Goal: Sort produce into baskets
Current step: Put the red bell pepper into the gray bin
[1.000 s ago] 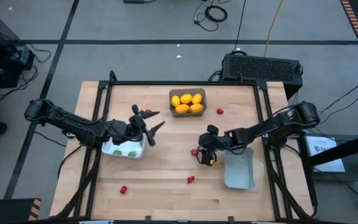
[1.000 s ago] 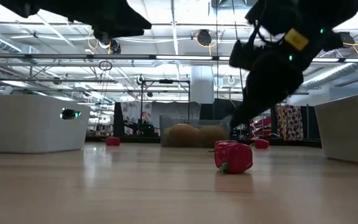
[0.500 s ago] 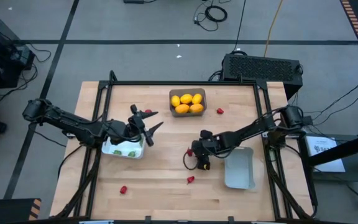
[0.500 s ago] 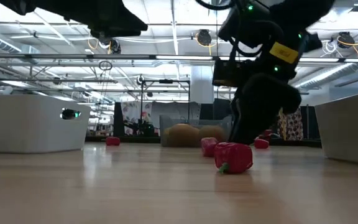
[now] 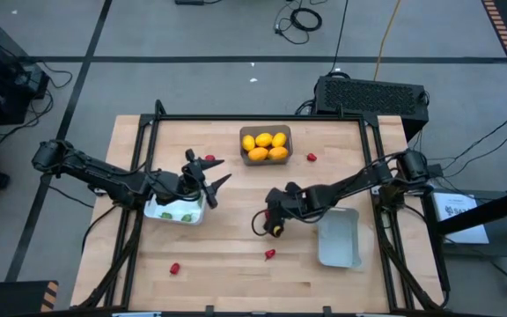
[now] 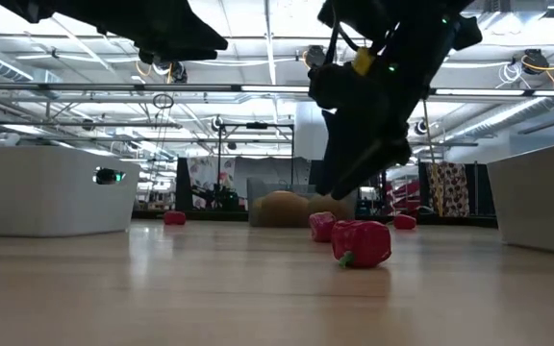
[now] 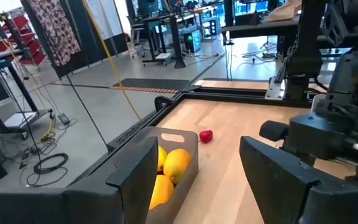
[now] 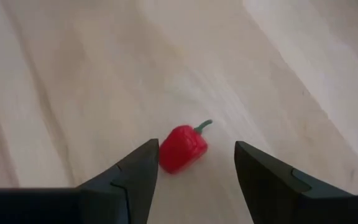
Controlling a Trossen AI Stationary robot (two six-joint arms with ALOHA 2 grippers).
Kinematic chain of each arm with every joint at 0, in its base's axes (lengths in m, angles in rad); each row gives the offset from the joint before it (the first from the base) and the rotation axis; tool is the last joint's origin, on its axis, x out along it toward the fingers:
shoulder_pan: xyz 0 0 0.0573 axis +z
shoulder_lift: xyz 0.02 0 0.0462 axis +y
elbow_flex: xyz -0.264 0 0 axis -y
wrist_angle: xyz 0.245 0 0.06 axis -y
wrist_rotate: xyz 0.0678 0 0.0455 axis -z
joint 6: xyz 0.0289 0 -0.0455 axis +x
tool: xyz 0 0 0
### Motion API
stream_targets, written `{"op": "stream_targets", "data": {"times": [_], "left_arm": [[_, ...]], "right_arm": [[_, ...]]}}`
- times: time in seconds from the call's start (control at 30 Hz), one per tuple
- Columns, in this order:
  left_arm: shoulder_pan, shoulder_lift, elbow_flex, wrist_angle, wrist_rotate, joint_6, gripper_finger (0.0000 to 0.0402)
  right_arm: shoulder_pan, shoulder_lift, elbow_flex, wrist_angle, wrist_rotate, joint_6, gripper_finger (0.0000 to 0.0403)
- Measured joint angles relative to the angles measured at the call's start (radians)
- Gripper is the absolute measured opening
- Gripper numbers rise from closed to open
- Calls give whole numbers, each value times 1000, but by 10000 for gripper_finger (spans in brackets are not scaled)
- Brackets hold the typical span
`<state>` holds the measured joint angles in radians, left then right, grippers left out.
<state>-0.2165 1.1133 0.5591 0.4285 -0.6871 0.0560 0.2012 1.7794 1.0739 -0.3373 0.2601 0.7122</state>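
The right claw (image 8: 191,168), jaws apart and empty, brackets a small red toy pepper (image 8: 183,148) — an off-centre close could roll it across the wooden tabletop (image 8: 73,81).

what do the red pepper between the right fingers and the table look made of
Red pepper: likely moulded plastic; smooth, slightly glossy skin with a thin green stem. Table: pale wood, matte, with faint grain lines running along it.

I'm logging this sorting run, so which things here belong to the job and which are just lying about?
Job: red peppers, yellow and orange fruits, grey basket, two white baskets, right gripper open over a pepper, left gripper open.
Lying about: black box, floor cables.
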Motion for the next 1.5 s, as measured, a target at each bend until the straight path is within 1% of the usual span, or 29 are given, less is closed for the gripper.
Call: {"op": "stream_targets", "data": {"times": [0.17, 0.43, 0.53, 0.73, 0.87, 1.0, 1.33, 1.5], "left_arm": [[0, 0, 0, -22, 2, -25, 235], [0, 0, 0, -25, 2, -30, 235], [0, 1, 0, -36, 2, -50, 235], [0, 2, 0, -69, 2, -52, 234], [0, 2, 0, -72, 2, -52, 234], [0, 2, 0, -72, 2, -52, 234], [0, 2, 0, -72, 2, -53, 234], [0, 2, 0, -72, 2, -54, 234]], "right_arm": [[0, 4, 0, 6, 114, 141, 201], [5, 7, 1, 24, 139, 250, 201], [20, 7, 1, 26, 165, 295, 201], [44, 18, 0, 21, 161, 345, 201], [53, 55, 1, 45, 161, 375, 201], [55, 89, 1, 82, 158, 376, 201], [55, 161, 1, 89, 170, 398, 201], [56, 177, 4, 90, 177, 393, 200]]}}
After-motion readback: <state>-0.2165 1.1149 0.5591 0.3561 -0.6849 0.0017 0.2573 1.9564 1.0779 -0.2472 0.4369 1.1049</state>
